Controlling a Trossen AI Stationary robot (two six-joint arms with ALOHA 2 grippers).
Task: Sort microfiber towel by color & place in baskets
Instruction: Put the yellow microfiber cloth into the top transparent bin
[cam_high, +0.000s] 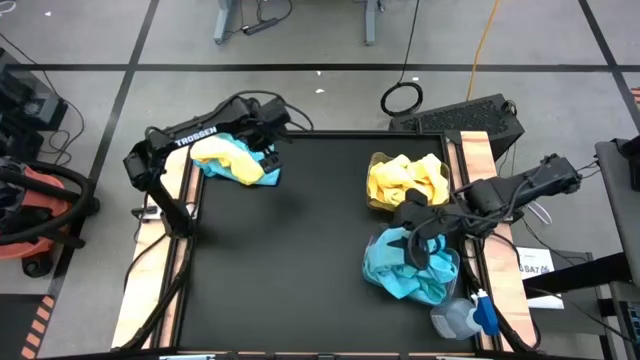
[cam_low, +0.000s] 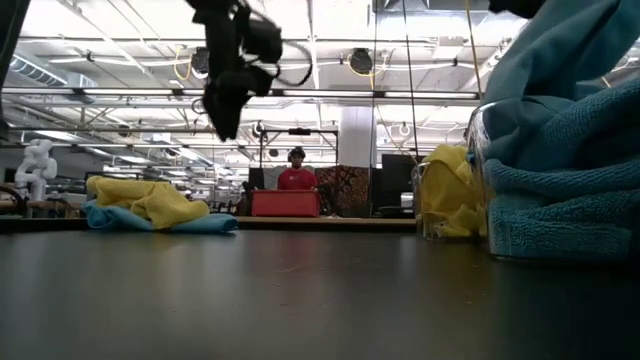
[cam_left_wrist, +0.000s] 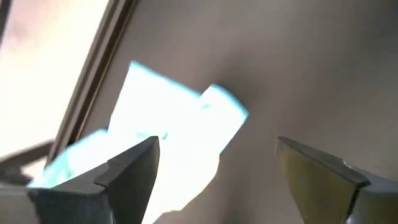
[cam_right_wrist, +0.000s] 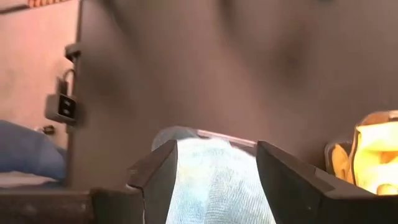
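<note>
While right gripper (cam_high: 418, 232) hangs over near-right bin (cam_high: 372, 272) of teal towels (cam_high: 405, 272), jaws spread, nothing pinched: drop step likely done. Next: fetch from mixed pile (cam_high: 235, 160) far left, under left gripper (cam_high: 268, 152), jaws spread. Yellow bin (cam_high: 371, 195) behind. Black counter (cam_high: 290, 260); workshop beyond.

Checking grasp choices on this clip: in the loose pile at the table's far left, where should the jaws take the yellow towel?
Judging by the high view, grip the yellow towel at its raised crumpled fold, coming straight down from above. It lies on top of the teal towel, so a top pinch should lift it alone. The left gripper is open above the pile.
</note>
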